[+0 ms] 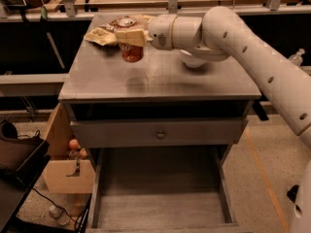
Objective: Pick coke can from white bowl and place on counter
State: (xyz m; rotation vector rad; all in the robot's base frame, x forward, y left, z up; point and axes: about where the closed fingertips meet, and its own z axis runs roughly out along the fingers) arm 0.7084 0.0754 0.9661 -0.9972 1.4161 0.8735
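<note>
**A:** What filled most of the view?

**B:** The grey worktop (pixel 160 79). The white arm (pixel 262 57) reached in from the right across its back half. The arm's far end was cut off at the right edge.

**A:** And below the top?

**B:** There was a shut drawer (pixel 112 132) with a round knob (pixel 160 135). Under it the cabinet stood open and dim.

**A:** Could you see the bowl?

**B:** Barely. Only a white curve of the bowl (pixel 192 61) showed under the arm's wrist, at the back right. Its inside was hidden.

**A:** What else was on the top?

**B:** A bag (pixel 101 35) lay at the back left corner, partly covered by the gripper (pixel 125 35).

**A:** Where was the can?

**B:** The can (pixel 132 53) was left of the bowl and apart from it, upright, just in front of the bag. The cream fingers (pixel 137 38) were clamped across its middle. That left its silver top showing above them and its red body below.

**A:** Was it resting on the worktop?

**B:** No, the gripper held it above the worktop. A dark patch lay on the worktop in front of it.
</note>
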